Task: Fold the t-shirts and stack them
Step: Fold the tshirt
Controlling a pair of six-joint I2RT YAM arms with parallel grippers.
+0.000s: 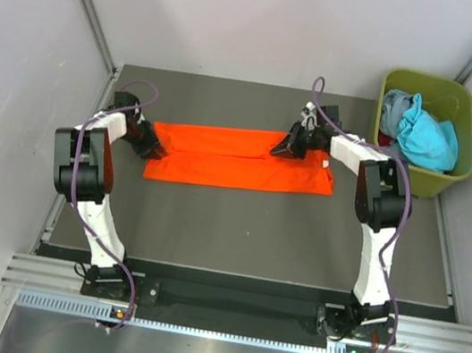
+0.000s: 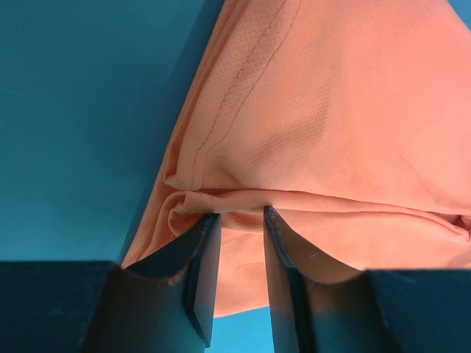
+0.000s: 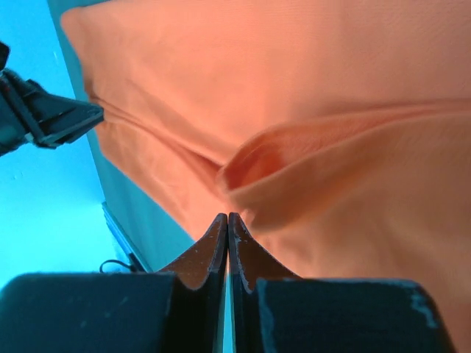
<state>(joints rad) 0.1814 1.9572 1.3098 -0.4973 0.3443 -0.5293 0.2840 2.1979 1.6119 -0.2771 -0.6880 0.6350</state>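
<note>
Orange t-shirt (image 1: 239, 161) being folded lengthwise on the bench (image 1: 255, 225).
Left end effector (image 2: 241, 220) is part open at a bunched hem; right end effector (image 3: 227, 220) is pressed together, no cloth visibly caught, so a regrasp is advised.

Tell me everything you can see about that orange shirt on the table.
The orange shirt is thin, finely woven cloth with stitched hems, folded lengthwise into a long band lying flat across the dark table. A crease runs along its length. The left gripper is part open at a bunched fold at its left end. The right gripper, fingers shut, rests at a raised fold near its right end; whether cloth is caught there is unclear.
</note>
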